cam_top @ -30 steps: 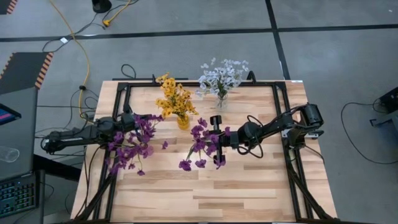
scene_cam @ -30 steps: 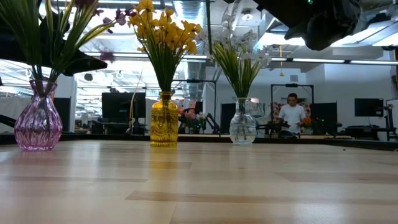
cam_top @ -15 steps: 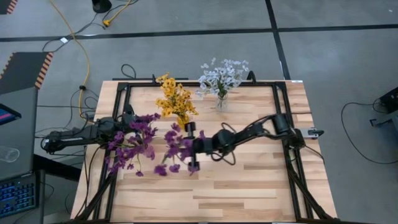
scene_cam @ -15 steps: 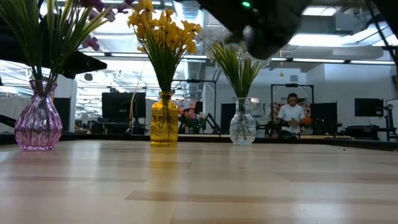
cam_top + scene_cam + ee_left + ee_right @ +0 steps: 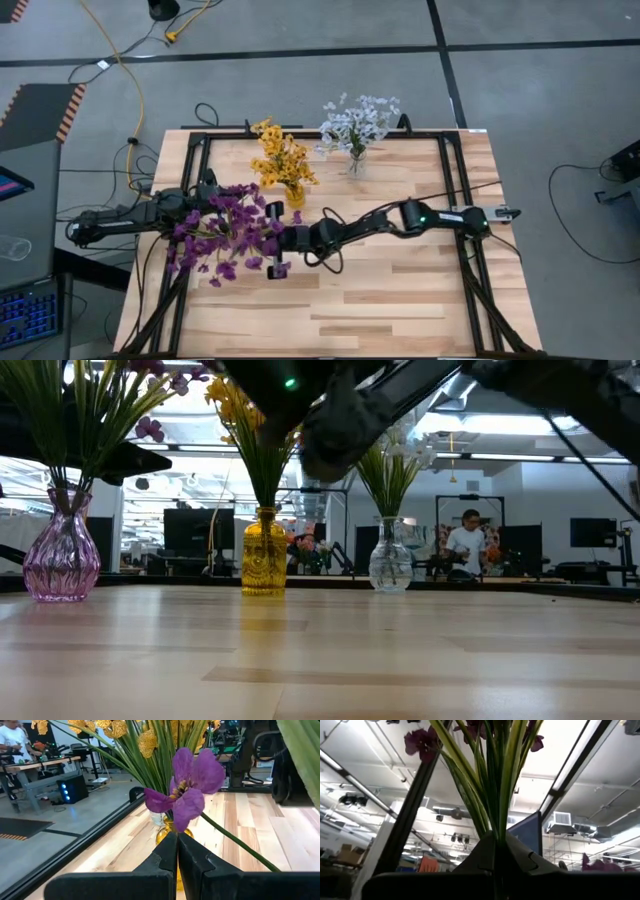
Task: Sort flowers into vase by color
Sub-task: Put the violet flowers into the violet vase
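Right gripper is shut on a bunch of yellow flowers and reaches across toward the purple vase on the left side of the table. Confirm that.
Not quite: the flowers are purple, not yellow. The right gripper is shut on a bunch of purple flowers, as the right wrist view shows by the dark purple blossoms above the green stems. The high view shows it reaching across toward the purple vase.

Wooden table (image 5: 320, 660) bears purple vase (image 5: 62, 558), yellow vase (image 5: 264, 553), clear vase (image 5: 390, 557).

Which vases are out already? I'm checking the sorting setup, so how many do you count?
3: purple vase at the table's left, yellow vase in the middle, clear vase toward the right. None seem hidden.
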Available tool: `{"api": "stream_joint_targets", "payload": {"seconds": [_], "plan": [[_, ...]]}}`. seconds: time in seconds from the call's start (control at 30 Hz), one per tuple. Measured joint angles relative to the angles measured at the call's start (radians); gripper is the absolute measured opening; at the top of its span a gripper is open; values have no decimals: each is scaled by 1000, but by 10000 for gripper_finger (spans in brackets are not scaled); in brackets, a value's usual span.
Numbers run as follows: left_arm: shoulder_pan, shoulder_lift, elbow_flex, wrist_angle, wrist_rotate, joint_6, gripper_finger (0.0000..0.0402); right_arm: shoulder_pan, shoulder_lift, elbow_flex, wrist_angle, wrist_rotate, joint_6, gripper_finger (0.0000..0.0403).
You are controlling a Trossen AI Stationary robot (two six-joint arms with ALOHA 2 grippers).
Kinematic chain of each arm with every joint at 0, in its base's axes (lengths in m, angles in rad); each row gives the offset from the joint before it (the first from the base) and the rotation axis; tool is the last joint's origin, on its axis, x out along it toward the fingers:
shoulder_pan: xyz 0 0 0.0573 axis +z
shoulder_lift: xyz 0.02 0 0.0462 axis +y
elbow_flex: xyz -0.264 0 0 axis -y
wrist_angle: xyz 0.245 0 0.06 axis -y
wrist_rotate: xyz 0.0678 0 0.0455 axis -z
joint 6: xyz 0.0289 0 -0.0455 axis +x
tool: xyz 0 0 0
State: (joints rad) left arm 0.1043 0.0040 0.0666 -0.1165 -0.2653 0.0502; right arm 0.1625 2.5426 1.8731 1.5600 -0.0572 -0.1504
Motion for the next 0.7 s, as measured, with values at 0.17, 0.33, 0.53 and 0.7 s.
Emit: {"api": "stream_joint_targets", "payload": {"seconds": [0.17, 0.33, 0.53, 0.7], "plan": [[0, 0, 0, 4, 0, -7, 0, -12, 91, 119, 0, 7, 1, 42], [0, 0, 0, 24, -1, -8, 0, -25, 128, 177, -2, 7, 1, 42], [0, 0, 0, 61, -1, -5, 0, -40, 129, 180, -20, 6, -15, 42], [0, 0, 0, 63, -2, -3, 0, -54, 129, 180, -24, 4, -15, 42]]}}
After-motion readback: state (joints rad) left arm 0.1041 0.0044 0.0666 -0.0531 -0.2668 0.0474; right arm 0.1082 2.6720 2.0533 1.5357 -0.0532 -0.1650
